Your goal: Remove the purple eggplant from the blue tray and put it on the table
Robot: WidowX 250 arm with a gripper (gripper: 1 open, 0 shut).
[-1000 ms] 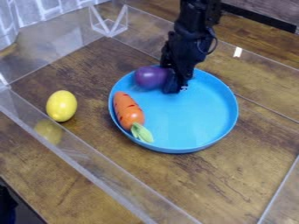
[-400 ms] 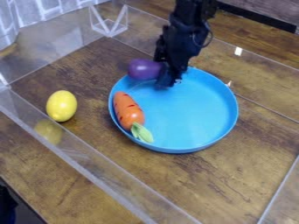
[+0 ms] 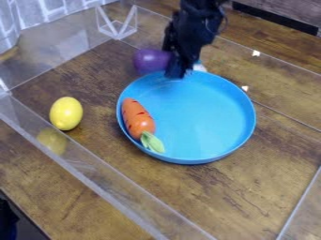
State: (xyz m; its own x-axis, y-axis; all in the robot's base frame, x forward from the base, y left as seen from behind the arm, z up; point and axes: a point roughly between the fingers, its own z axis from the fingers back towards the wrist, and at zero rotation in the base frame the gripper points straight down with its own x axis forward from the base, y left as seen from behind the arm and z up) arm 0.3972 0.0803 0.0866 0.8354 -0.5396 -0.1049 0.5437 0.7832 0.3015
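The purple eggplant (image 3: 152, 61) hangs above the table (image 3: 88, 75), just past the far left rim of the blue tray (image 3: 207, 117). My gripper (image 3: 174, 66) is shut on the eggplant, with the black arm coming down from the top of the view. The fingertips are partly hidden against the eggplant. Inside the tray only an orange carrot (image 3: 138, 119) with green leaves lies near the left rim.
A yellow lemon (image 3: 66, 113) rests on the table left of the tray. A clear plastic sheet (image 3: 51, 56) with a raised edge runs along the left side and front. A clear plastic stand (image 3: 119, 21) sits at the back.
The gripper has lifted the eggplant out of the tray and carried it up and to the left, past the rim. Carrot and lemon have not moved.
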